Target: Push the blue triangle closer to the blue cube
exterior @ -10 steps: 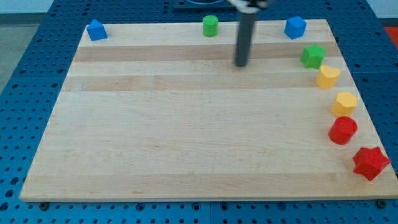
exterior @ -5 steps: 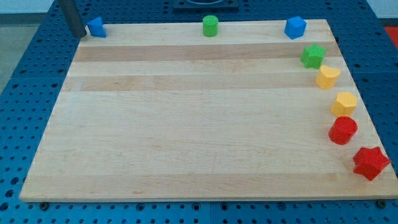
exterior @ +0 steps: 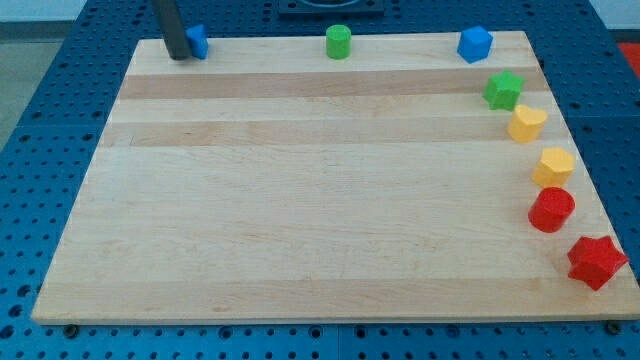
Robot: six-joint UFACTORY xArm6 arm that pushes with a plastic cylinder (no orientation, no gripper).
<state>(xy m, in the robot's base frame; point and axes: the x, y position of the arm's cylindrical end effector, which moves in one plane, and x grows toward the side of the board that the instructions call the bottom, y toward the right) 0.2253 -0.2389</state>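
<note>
The blue triangle (exterior: 197,41) sits at the board's top edge, left of centre, partly hidden by my rod. My tip (exterior: 177,56) rests on the board right against the triangle's left side. The blue cube (exterior: 474,44) stands at the top right of the board, far to the triangle's right. A green cylinder (exterior: 339,41) stands on the top edge between the two blue blocks.
Down the right edge of the wooden board (exterior: 300,200) lie a green star (exterior: 503,90), a yellow heart (exterior: 526,124), a yellow hexagon (exterior: 552,165), a red cylinder (exterior: 550,209) and a red star (exterior: 596,261).
My rod swept from the board's top middle to the top left corner, then moved right. The blue triangle has slid right along the top edge with it.
</note>
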